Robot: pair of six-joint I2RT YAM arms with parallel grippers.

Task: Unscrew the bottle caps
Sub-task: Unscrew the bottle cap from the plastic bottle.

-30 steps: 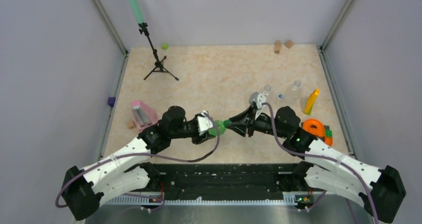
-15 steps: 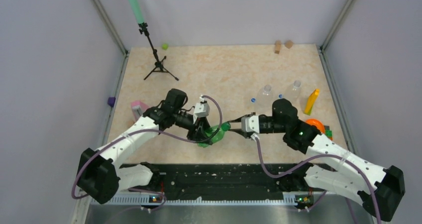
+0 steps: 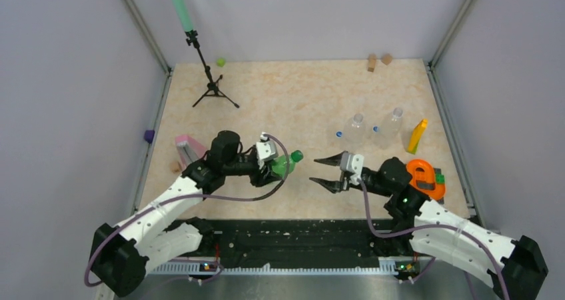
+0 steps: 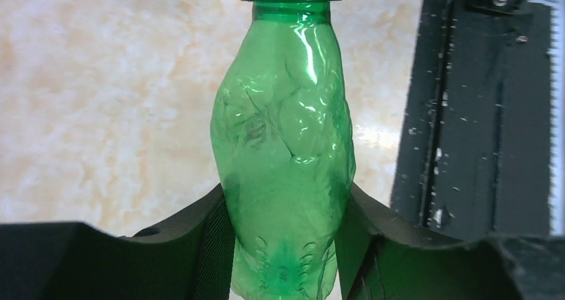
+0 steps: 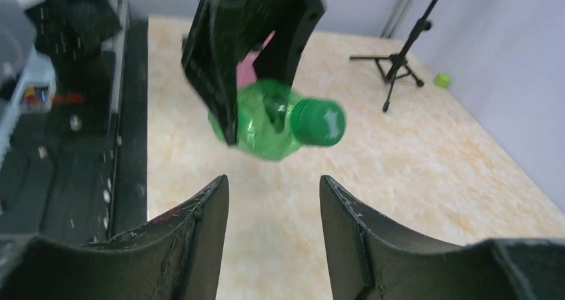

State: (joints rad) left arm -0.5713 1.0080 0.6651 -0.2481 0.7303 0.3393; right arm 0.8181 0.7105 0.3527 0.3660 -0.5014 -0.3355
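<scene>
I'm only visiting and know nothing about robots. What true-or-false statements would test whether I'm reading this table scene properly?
1. The left gripper holds the green bottle. True.
2. The right gripper is clamped on the dark green cap. False: its jaws stand open, apart from the cap.
3. The green bottle has no cap. False: the dark green cap sits on its neck.
4. Two clear bottles are on the table near a yellow block. True.

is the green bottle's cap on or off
On. The dark green cap sits on the neck of the green bottle in the left gripper; the open right gripper is clear of it.
</scene>
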